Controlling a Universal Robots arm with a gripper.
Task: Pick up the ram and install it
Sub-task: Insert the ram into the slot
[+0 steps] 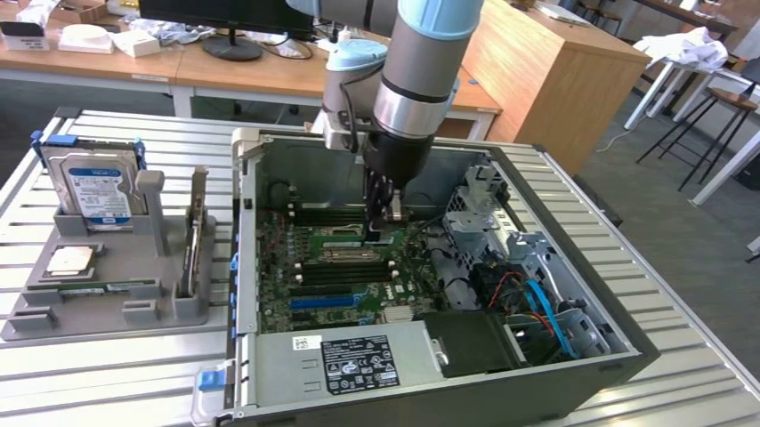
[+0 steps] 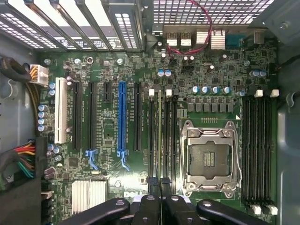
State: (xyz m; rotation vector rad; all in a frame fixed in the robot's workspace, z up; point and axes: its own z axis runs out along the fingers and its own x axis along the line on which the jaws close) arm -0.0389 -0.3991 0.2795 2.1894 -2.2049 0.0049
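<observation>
Seen edge-on in the wrist view, the ram is a thin green stick standing along a memory slot just beside the empty CPU socket. My gripper is shut on the ram's upper edge, with its black fingertips pressed close on either side. In the exterior view the gripper reaches straight down into the open computer case, low over the motherboard. A second, similar ram stick lies flat in the grey holder on the exterior view's left.
The grey holder also carries a silver-and-blue hard drive, a tall upright expansion card and a CPU chip. More black memory slots lie beyond the socket. Cables and the power supply crowd the case.
</observation>
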